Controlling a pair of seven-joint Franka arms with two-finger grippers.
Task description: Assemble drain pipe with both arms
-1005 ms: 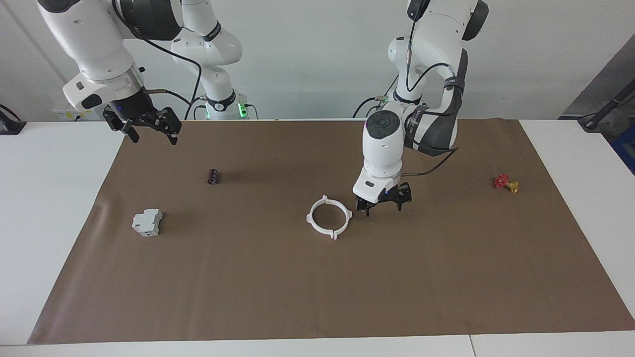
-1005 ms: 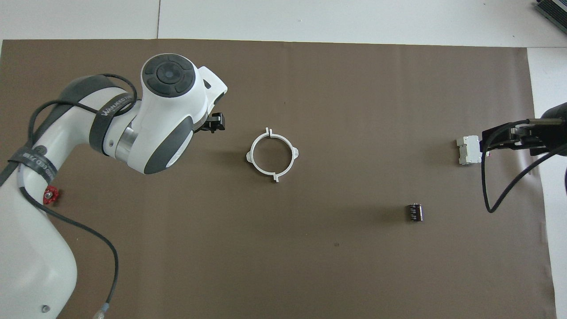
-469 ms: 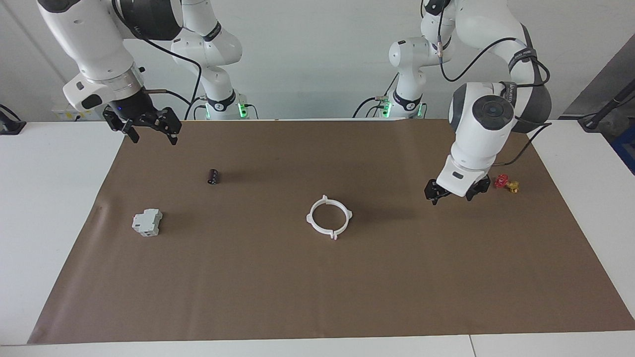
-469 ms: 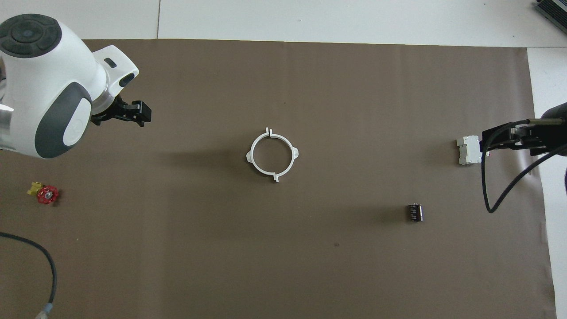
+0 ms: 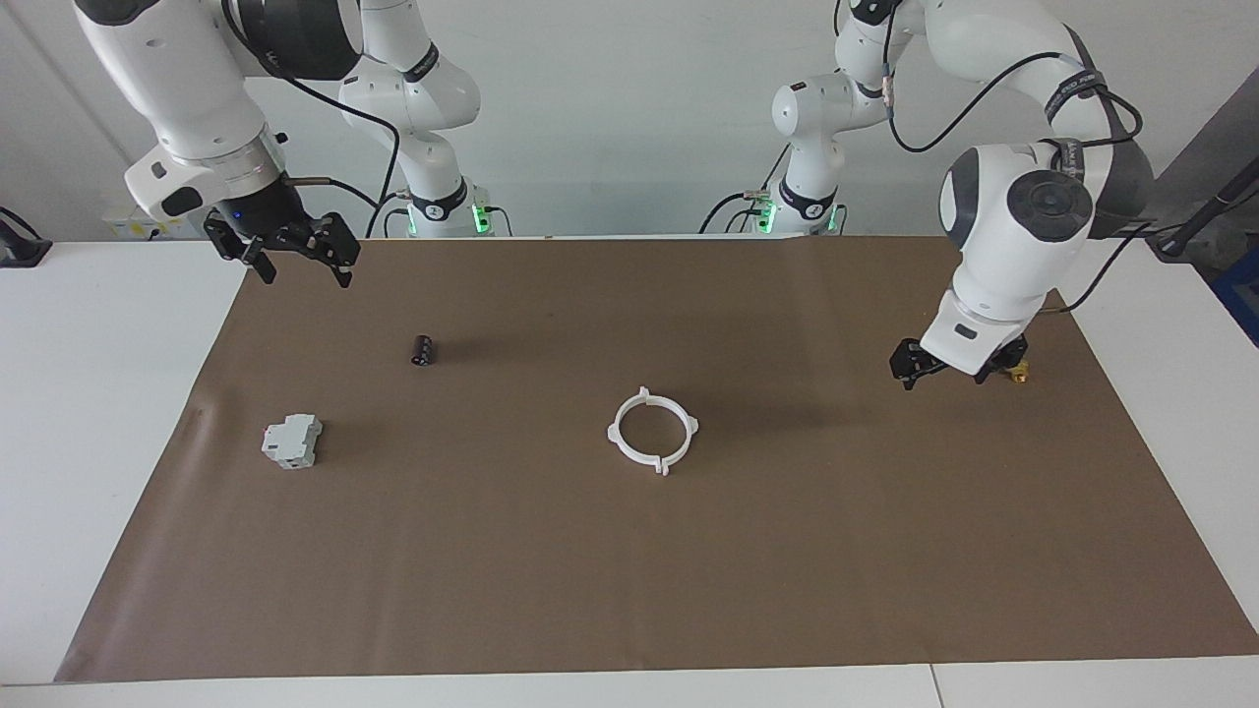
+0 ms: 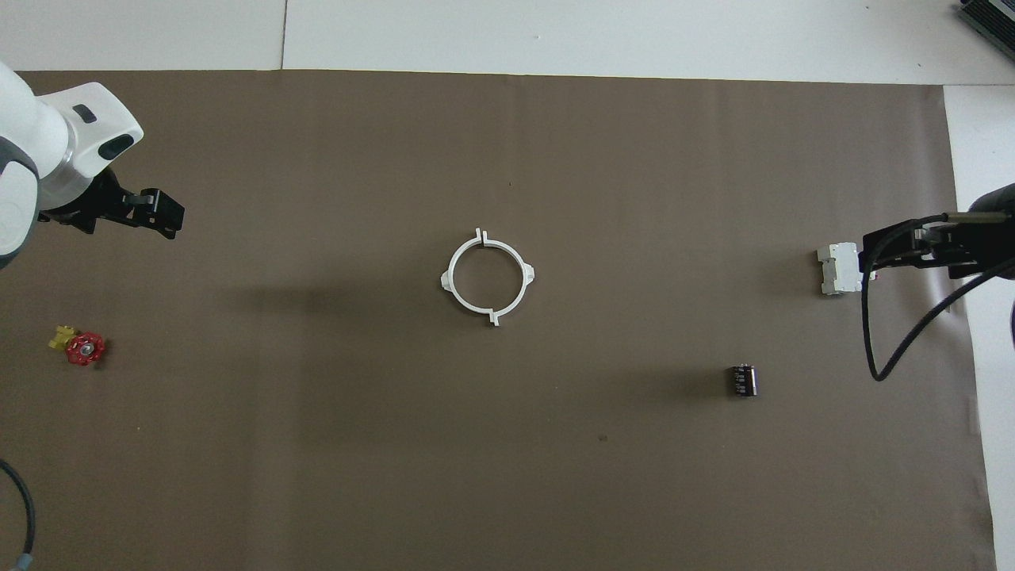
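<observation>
The drain pipe [image 5: 652, 431] lies flat in the middle of the brown mat as one white ring with protruding tabs, its two halves joined; it also shows in the overhead view [image 6: 456, 292]. Neither gripper touches it. My left gripper [image 5: 944, 379] is open and empty, raised over the mat toward the left arm's end of the table; it shows in the overhead view [image 6: 170, 216] too. My right gripper [image 5: 303, 267] is open and empty. It waits, raised over the mat's edge at the right arm's end, and shows in the overhead view [image 6: 870, 255].
A red and yellow valve [image 6: 81, 347] lies on the mat by the left gripper, mostly hidden by it in the facing view. A pale grey boxy block [image 5: 291, 441] and a small black cylinder [image 5: 422, 349] lie toward the right arm's end. The brown mat [image 5: 629, 580] covers the white table.
My left gripper has swung away from beside the ring to the left arm's end of the mat, near the valve. The ring and the right arm have not moved.
</observation>
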